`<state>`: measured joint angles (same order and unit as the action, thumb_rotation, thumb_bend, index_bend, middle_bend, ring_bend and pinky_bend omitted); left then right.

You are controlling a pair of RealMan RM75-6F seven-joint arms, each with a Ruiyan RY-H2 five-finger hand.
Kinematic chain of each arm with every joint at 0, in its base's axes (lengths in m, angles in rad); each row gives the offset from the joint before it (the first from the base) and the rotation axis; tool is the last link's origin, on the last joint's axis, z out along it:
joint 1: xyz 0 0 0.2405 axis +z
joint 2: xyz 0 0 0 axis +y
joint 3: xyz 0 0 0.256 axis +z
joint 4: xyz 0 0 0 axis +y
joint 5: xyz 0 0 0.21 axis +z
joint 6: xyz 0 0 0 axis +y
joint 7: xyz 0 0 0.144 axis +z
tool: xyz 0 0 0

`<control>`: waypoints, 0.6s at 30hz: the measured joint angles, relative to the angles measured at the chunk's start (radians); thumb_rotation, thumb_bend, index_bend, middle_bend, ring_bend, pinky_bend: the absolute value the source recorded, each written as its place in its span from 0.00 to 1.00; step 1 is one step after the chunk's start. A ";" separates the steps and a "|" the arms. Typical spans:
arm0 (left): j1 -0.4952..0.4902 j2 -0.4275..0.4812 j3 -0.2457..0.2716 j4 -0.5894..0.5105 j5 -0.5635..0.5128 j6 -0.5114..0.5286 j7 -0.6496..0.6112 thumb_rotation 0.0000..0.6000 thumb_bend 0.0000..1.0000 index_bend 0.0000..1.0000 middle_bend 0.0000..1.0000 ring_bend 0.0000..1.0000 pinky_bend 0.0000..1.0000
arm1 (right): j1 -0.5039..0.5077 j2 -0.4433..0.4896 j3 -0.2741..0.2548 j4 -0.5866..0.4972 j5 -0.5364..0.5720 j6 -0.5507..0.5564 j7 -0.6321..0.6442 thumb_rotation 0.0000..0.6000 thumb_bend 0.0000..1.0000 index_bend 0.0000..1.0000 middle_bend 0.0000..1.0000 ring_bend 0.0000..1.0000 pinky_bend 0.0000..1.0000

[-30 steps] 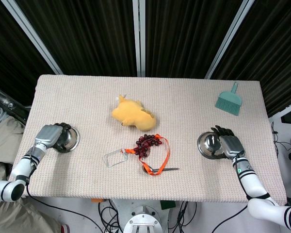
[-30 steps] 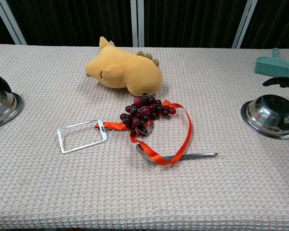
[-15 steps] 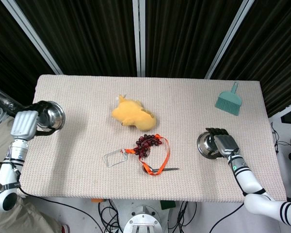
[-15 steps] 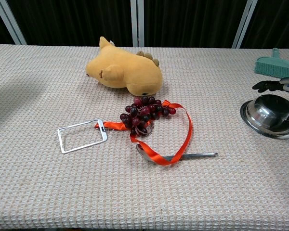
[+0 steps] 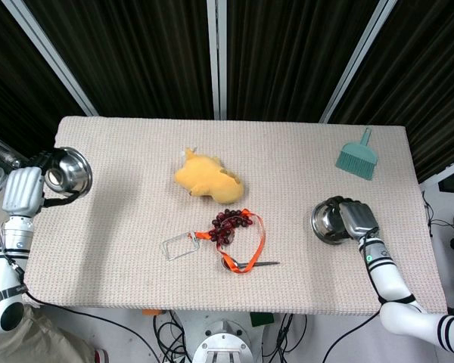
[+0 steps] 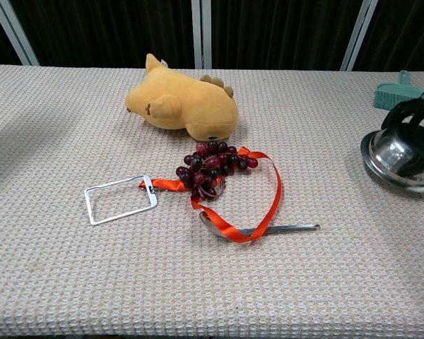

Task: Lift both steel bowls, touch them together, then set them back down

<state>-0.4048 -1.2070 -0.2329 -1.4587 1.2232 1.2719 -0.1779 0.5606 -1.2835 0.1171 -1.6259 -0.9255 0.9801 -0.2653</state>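
Note:
My left hand (image 5: 23, 190) grips one steel bowl (image 5: 69, 169) around its outside and holds it in the air over the table's left edge; the chest view shows neither. The second steel bowl (image 5: 329, 221) (image 6: 403, 161) is at the right side of the table, tilted. My right hand (image 5: 360, 218) (image 6: 412, 116) has its fingers wrapped over that bowl's rim and holds it. I cannot tell whether this bowl is off the cloth.
A yellow plush toy (image 5: 208, 180) (image 6: 184, 102) lies at the centre back. In front of it are grapes with an orange ribbon (image 5: 231, 221) (image 6: 212, 162), a spoon (image 5: 251, 265) (image 6: 272, 229) and a clear card frame (image 5: 181, 246) (image 6: 120, 199). A teal brush (image 5: 357, 157) (image 6: 394, 92) lies back right.
My left hand lifted its bowl off the table and carried it up and to the left. My right hand's fingers closed over its bowl, which has shifted slightly right and tilted.

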 measured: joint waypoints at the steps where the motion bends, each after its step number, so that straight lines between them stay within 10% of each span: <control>1: 0.003 -0.005 -0.007 -0.001 0.004 0.014 -0.019 1.00 0.12 0.58 0.55 0.48 0.76 | -0.009 0.006 0.008 -0.009 -0.018 0.023 0.024 1.00 0.31 0.62 0.49 0.46 0.35; 18: -0.062 -0.241 -0.158 -0.040 0.162 0.171 -0.761 1.00 0.16 0.65 0.61 0.53 0.81 | -0.031 -0.166 0.224 -0.001 -0.314 0.188 1.026 1.00 0.46 0.65 0.52 0.48 0.39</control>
<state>-0.4665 -1.4482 -0.3908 -1.4992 1.3856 1.4433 -0.9391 0.5294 -1.4498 0.3407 -1.6267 -1.2391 1.1681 0.7607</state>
